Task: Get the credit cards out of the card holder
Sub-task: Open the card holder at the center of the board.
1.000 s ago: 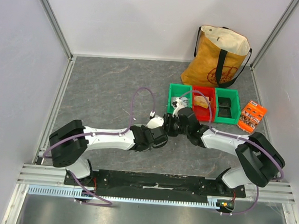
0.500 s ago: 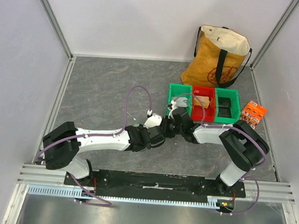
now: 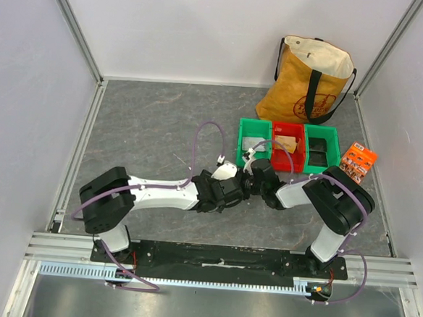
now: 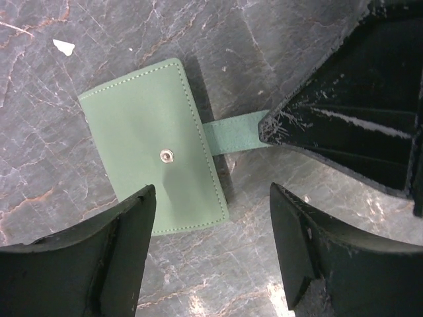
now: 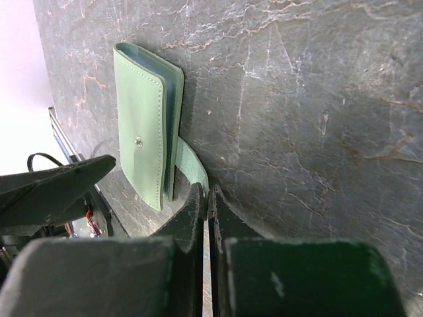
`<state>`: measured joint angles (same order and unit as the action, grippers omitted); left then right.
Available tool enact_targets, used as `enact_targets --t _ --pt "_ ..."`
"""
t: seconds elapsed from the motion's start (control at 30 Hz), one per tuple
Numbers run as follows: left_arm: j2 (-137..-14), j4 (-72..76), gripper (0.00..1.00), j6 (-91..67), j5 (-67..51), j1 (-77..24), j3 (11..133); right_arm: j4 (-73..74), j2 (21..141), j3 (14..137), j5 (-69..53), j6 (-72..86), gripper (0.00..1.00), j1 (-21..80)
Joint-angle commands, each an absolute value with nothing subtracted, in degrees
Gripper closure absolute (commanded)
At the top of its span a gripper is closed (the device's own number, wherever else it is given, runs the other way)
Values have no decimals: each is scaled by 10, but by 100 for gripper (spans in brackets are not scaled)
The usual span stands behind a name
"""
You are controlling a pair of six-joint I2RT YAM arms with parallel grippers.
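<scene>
Left wrist view: the left pincer [image 4: 210,198] hangs spread wide, its tips straddling the near edge of the card holder [image 4: 149,142]. The pale-green holder lies folded shut and flat on the grey tabletop [image 4: 277,39] just ahead of that pincer, with its snap stud [image 4: 168,156] facing up. To the right, its tab [image 4: 231,134] runs into the right pincer [image 5: 203,193], whose tips are pressed together on it

Bright, even overhead light with soft shadows on the table [image 3: 148,125]; wrist views crisp, a narrow dark shadow beside the card holder [image 4: 155,155], near edges slightly blurred
</scene>
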<state>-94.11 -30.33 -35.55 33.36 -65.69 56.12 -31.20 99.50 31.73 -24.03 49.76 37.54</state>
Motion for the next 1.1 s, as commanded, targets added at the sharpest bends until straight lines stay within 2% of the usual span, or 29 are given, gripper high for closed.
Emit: enact_targets --t 0.0,0.43,0.53,0.8,1.07 --pt "-975 -331 24 -339 384 -654 603 -350 1010 300 -253 503 100 373" --pt "-1017 -360 26 -336 427 -638 620 -358 1015 280 -268 490 100 367" --pt "-1017 -364 30 -333 429 -633 621 -353 1014 279 -270 484 100 366" --pt "-947 -374 37 -324 430 -601 610 -312 1001 280 -266 454 100 366" --pt "-877 -349 39 -301 403 -543 582 -269 989 283 -267 419 100 366"
